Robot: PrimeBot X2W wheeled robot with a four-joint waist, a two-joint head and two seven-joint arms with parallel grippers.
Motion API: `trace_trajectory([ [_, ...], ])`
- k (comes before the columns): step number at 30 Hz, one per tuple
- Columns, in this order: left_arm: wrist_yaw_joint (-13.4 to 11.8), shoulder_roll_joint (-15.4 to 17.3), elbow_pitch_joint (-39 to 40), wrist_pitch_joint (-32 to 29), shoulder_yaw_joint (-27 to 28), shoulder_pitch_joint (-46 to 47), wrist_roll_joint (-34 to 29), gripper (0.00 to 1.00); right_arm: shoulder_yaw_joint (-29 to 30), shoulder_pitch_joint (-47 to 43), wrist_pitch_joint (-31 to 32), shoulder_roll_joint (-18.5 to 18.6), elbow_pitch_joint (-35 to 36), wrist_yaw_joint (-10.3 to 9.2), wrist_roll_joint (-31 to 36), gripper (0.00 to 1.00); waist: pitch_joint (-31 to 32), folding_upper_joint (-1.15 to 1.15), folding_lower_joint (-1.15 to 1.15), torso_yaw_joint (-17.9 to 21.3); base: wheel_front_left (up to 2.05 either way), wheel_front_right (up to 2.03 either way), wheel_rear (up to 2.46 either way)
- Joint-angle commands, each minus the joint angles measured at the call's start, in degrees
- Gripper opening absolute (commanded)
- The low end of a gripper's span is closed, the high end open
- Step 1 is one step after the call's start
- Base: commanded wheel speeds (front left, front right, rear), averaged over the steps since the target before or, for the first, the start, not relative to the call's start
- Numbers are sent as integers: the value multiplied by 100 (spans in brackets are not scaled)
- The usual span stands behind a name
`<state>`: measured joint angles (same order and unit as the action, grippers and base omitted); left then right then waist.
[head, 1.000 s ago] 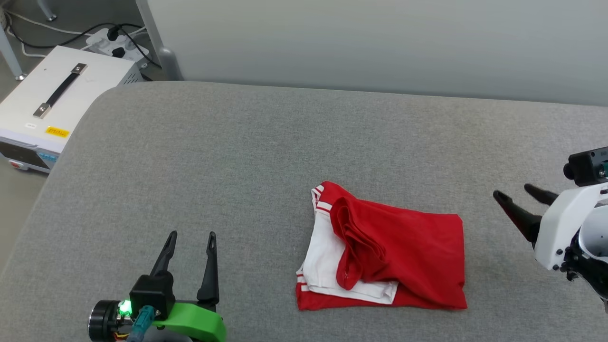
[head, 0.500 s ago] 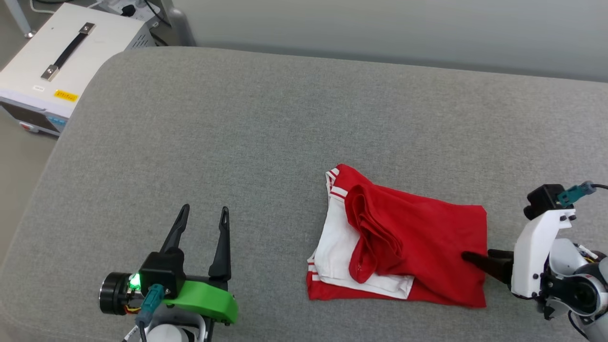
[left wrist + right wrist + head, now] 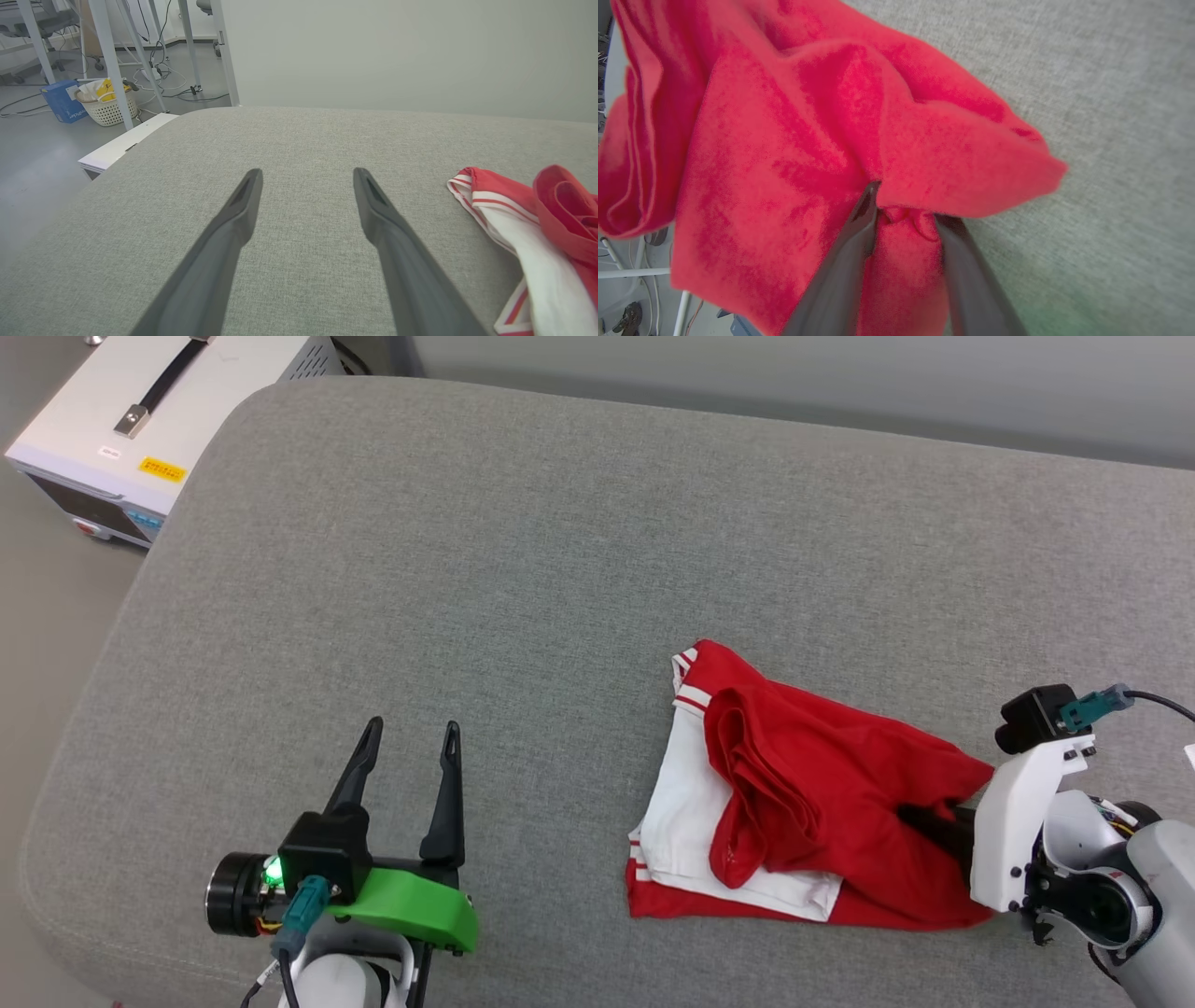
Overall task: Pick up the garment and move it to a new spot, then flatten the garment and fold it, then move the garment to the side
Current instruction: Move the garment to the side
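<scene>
Grey fabric pad (image 3: pixel 467 569) spreads wide, with a white metal case with a black strap handle (image 3: pixel 140 420) standing beyond its far left corner. At the near left the left gripper (image 3: pixel 413 724) sits over bare fabric, its two dark fingers spread apart with nothing between them. Right of centre lies the red jersey T-shirt (image 3: pixel 822 803), loosely folded with white sleeves and striped trim showing, and at its right edge the right gripper (image 3: pixel 908 210) pinches a bunched fold of the red cloth, puckering that corner upward.
</scene>
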<state>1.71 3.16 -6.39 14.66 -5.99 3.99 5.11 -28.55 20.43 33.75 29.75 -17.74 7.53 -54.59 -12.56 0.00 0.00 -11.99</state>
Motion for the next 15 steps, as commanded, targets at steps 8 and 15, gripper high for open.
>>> trace_trajectory([
  [8, -69, -27, -2, 34, 61, -36, -17, 100, -318, 437, -903, 270, 154, -4, 66, 0, 218, 0, 0, 271, 0, 0, 0],
  [15, -65, -28, 108, 34, 254, -243, -22, 100, -721, 980, -1106, 1213, 571, -4, 416, 0, 283, 0, 0, 1283, 0, 0, 0],
])
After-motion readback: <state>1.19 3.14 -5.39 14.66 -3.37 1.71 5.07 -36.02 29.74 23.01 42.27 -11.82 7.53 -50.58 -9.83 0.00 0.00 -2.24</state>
